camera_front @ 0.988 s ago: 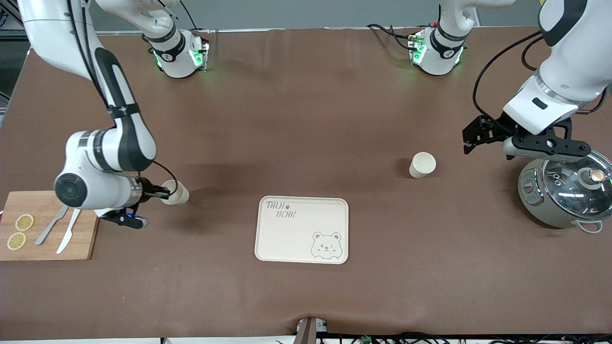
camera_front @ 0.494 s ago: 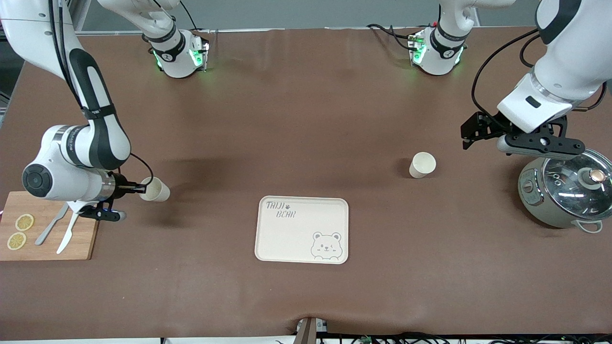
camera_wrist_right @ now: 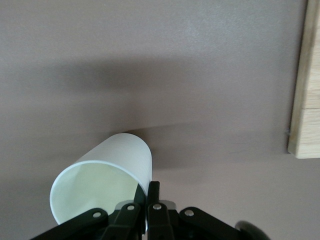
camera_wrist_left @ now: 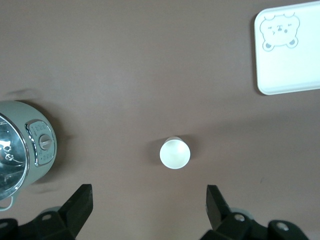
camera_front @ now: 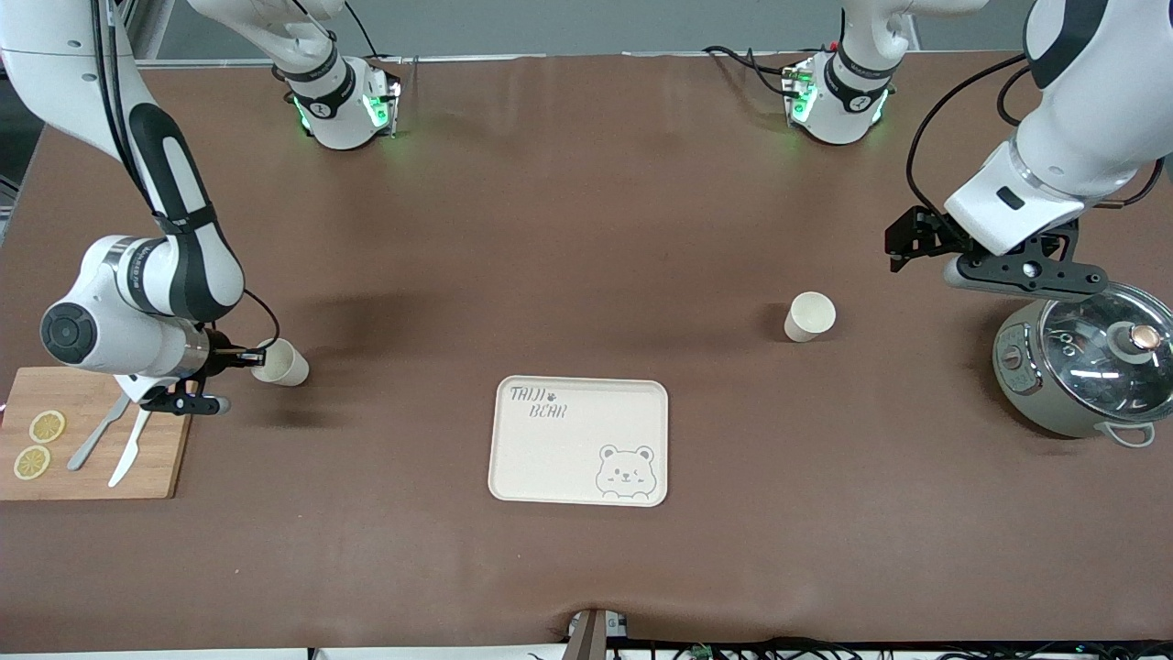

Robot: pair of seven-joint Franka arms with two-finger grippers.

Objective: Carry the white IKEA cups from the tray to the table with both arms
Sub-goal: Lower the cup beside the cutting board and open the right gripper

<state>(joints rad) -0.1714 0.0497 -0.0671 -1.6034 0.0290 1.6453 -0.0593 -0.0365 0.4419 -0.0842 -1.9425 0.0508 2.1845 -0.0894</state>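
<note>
Bare brown bench [camera_front: 586, 229] runs open between the two cups. The bear tray [camera_front: 579, 440] lies low in the middle, nearer the front camera. A lidded cooker [camera_front: 1086, 367] crowds the left arm's end beside the standing cup [camera_front: 809, 316]. A cutting board [camera_front: 87, 431] with knife and lemon slices blocks the right arm's end.

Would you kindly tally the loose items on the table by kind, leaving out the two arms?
Small cream-white handleless cups: 2
Cream bear-print tray: 1
Wooden cutting board: 1
Lemon slices: 2
Pale knife: 1
Metal utensil beside it: 1
Grey-green pot with glass lid: 1
Total: 9
</note>
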